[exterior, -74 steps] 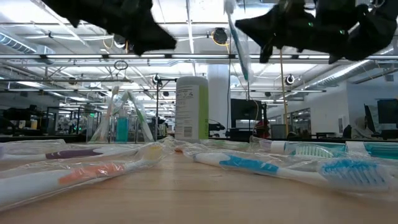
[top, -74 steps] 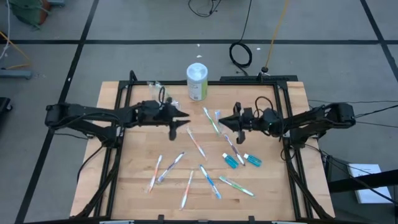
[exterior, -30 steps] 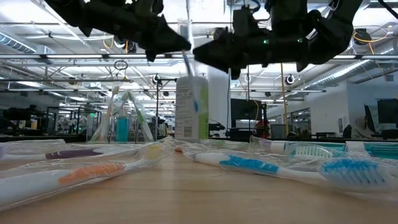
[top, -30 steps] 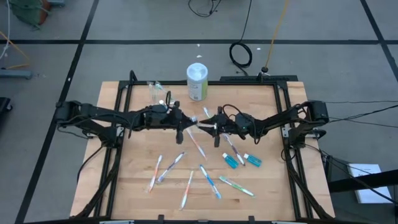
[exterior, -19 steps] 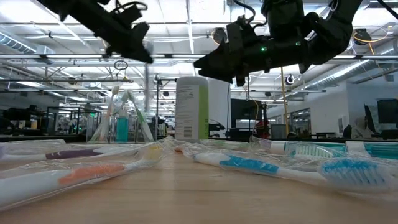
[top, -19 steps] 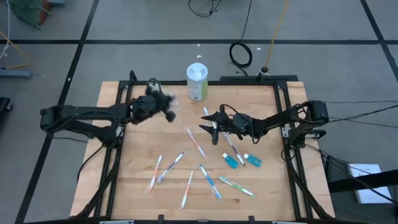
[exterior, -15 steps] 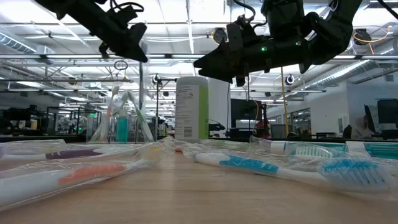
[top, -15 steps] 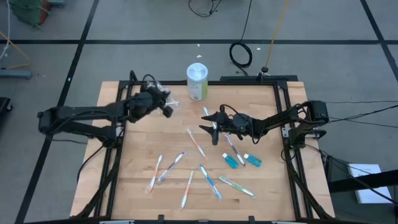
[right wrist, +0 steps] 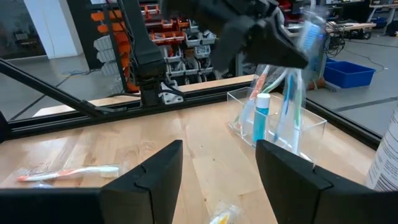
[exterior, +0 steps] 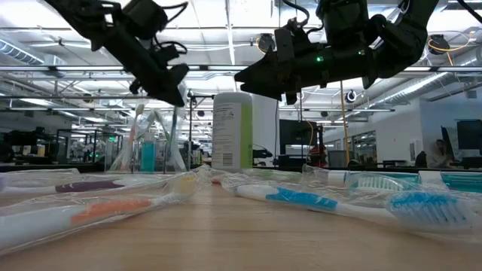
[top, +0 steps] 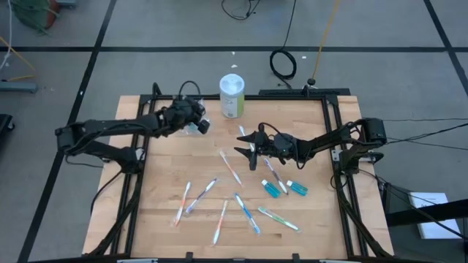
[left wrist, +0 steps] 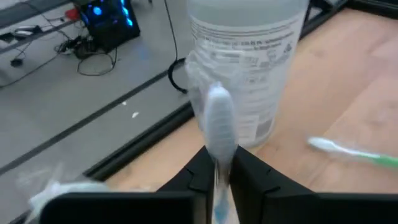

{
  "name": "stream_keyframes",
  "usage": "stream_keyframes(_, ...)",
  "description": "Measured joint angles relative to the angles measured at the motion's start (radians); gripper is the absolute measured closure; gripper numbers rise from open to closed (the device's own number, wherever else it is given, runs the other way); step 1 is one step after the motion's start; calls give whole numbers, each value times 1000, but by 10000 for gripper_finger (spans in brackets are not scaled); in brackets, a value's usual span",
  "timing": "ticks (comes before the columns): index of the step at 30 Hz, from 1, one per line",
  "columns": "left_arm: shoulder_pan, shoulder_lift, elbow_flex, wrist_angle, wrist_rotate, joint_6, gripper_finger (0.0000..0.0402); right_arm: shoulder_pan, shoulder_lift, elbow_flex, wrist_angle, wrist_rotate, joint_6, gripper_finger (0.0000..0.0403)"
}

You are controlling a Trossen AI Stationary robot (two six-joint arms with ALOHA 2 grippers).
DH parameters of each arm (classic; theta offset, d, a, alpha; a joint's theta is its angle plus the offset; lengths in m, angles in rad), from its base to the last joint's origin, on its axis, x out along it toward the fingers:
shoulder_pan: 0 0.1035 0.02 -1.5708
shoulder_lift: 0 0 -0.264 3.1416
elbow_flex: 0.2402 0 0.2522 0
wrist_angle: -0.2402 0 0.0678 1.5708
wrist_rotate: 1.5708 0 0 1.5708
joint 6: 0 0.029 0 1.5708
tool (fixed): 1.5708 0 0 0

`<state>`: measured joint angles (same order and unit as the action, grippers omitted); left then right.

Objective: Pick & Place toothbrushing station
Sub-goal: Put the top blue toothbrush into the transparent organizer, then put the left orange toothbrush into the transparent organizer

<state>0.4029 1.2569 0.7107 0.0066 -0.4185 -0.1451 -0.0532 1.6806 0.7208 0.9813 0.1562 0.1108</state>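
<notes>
Toothbrush (left wrist: 217, 121), slim and sealed in a thin clear wrapper, stood nearly upright in the left gripper (top: 193, 121), whose fingers sat narrow and pinched it high on the handle, with the white-and-blue head pointing up. It hung at the far left part of the table, just above or beside the clear plastic cup (right wrist: 314, 130). Whether its lower end had entered the cup could not be told.

A brush like this likely weighs almost nothing and is stiff along its length, but the film probably makes it slippery and free to swivel between flat pads. A hold across the middle of the handle looks steadier than one near either end, and the bristle head is best avoided.

The cup already held several brushes and a blue tube leaning against its walls. It appeared light and easy to tip, so lowering straight down would suit it. A white bottle with a green label (top: 232, 96) stood close by.

Farther out, the right gripper (top: 241, 144) hovered over the middle of the wooden table (top: 161, 219), fingers partly open and holding nothing. Loose wrapped toothbrushes (top: 231, 166) and two small blue tubes (top: 272, 188) lay scattered beneath and in front of it.
</notes>
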Motion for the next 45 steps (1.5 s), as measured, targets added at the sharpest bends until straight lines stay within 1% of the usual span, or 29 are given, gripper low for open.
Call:
stream_keyframes(3,12,43,2,7,-11,-23,325,0,0,0,0,0,0,204)
stream_keyframes(5,17,61,2,7,-40,-42,310,0,0,0,0,0,0,204)
stream_keyframes(8,25,66,2,-18,-77,-46,285,0,0,0,0,0,0,204)
stream_keyframes(12,25,63,2,-42,-89,-28,249,0,0,0,0,0,0,204)
stream_keyframes(16,13,32,2,-55,-134,55,217,0,0,0,0,0,0,204)
stream_keyframes(19,-15,-15,1,-116,-169,85,200,0,0,0,0,0,0,204)
stream_keyframes(21,-39,-60,2,-174,-184,83,193,0,0,0,0,0,0,204)
stream_keyframes(23,-70,-108,2,-244,-181,48,191,0,0,0,0,0,0,204)
stream_keyframes(24,-88,-132,2,-278,-158,17,191,0,0,0,0,0,0,204)
stream_keyframes(26,-123,-176,2,-352,-81,-50,190,0,0,0,0,0,0,204)
stream_keyframes(29,-175,-223,2,-458,83,-156,190,0,0,0,0,0,0,204)
stream_keyframes(31,-216,-229,2,-521,209,-226,190,0,0,0,0,0,0,204)
stream_keyframes(33,-265,-228,-3,-595,296,-292,190,0,0,0,0,0,0,204)
stream_keyframes(38,-402,-184,-46,-679,392,-482,190,0,0,0,0,0,0,204)
stream_keyframes(43,-537,-133,-101,-658,489,-718,190,0,0,-1,-7,0,0,204)
stream_keyframes(45,-591,-107,-117,-632,517,-782,190,0,0,-1,-18,0,0,204)
